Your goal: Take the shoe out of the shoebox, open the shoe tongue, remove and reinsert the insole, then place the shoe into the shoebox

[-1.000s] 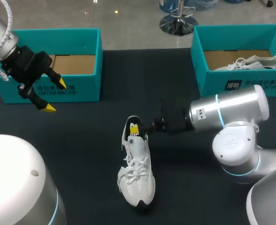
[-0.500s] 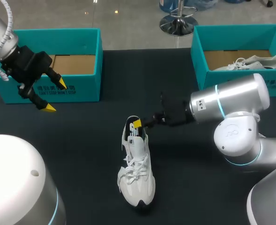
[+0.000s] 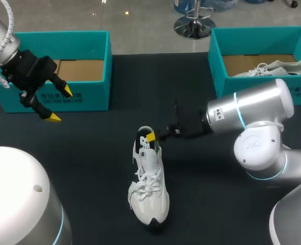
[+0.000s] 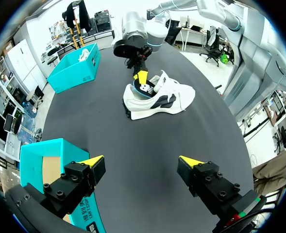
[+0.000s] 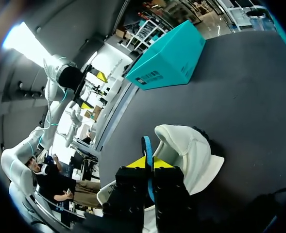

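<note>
You had the shoe (image 3: pixel 149 179) standing on its sole in the middle of the table (image 3: pixel 89 153), out of both boxes, toe towards the robot and heel towards the far edge. Your right gripper (image 3: pixel 150 137) was at the heel opening, coming in from the right. In the right wrist view that gripper (image 5: pixel 149 162) was clenched on the insole (image 5: pixel 146 145): a thin blue edge stood up between the two yellow tips, which pressed it from either side. The white heel collar of the shoe (image 5: pixel 187 150) sat just ahead of them.

Your left gripper (image 3: pixel 50 104) hung well apart from the shoe, in front of the left box (image 3: pixel 84 97), with its fingers spread wide and nothing between them. From the left wrist, the gripper (image 4: pixel 142 162) looked across bare table to the shoe (image 4: pixel 157 97), with the right gripper (image 4: pixel 142 76) above its heel. The left box (image 4: pixel 41 160) was just beside one finger.

The left box showed only its cardboard floor. The right box (image 3: pixel 257 35) held a second shoe (image 3: pixel 273 67).
</note>
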Tool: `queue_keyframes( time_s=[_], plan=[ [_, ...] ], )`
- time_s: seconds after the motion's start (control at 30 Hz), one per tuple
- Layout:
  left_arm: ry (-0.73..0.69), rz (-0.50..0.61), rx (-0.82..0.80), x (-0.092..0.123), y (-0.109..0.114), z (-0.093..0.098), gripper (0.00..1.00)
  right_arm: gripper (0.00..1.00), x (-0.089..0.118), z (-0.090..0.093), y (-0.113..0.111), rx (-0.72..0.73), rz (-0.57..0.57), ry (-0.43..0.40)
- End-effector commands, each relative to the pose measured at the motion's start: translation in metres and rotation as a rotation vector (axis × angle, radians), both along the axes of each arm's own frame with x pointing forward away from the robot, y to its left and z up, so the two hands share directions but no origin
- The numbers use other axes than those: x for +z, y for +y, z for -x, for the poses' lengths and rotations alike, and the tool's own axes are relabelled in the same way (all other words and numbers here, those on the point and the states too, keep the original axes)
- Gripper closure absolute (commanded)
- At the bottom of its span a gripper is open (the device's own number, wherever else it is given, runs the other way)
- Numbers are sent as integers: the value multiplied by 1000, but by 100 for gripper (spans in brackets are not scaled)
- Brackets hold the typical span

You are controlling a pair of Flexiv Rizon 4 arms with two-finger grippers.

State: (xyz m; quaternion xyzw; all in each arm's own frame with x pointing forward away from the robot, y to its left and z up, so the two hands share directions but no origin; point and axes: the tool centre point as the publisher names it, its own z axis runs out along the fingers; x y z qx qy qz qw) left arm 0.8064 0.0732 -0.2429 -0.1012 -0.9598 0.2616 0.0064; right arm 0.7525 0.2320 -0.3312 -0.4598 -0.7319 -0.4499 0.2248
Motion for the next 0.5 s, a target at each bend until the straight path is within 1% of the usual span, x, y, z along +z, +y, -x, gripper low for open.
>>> queue_keyframes(
  time_s=[0.03,0.27,0.4,0.43,0.47,0.5],
  plan=[
    [1,-4,0,0,0,0,0,100,-11,7,8,-6,-12,12],
    [1,-4,0,0,0,0,0,100,-24,22,11,-11,-15,50],
    [1,-4,0,0,0,0,0,100,-26,25,9,-19,-12,60],
    [1,-4,0,0,0,0,0,97,-26,26,8,-20,-11,61],
    [1,-4,0,0,0,0,0,74,-25,26,8,-21,-10,61],
    [1,-4,0,0,0,0,0,57,-24,25,6,-22,-7,61]
  ],
)
